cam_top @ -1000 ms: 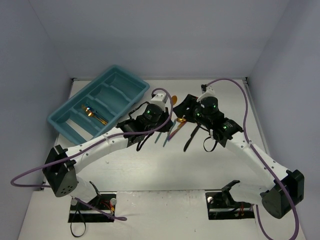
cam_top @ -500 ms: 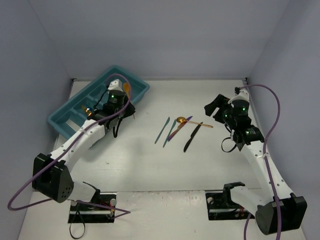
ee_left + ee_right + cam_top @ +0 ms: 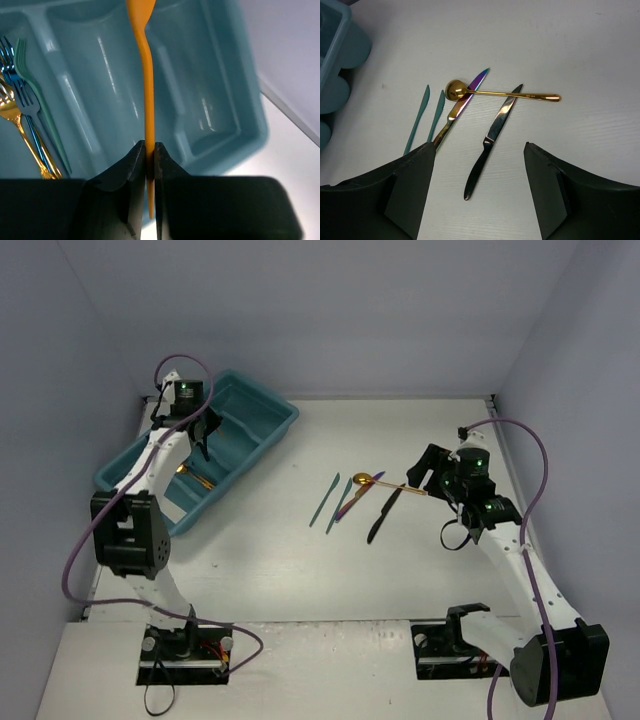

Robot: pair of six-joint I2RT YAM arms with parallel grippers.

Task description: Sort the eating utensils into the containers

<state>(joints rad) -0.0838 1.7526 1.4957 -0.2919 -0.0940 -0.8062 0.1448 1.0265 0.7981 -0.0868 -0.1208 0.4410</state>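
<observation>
Orange utensil [image 3: 148, 90] held above the tray [image 3: 252, 125]
Handle is pinched by left gripper [image 3: 149, 155]; right gripper [image 3: 477, 148] is spread wide over gold spoon [image 3: 520, 95] and black knife [image 3: 490, 140]

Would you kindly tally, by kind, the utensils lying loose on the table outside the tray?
Knives: 4 (teal knife, second teal knife, purple-bladed knife, dark knife)
Spoons: 1 (gold spoon)
Total: 5
</observation>
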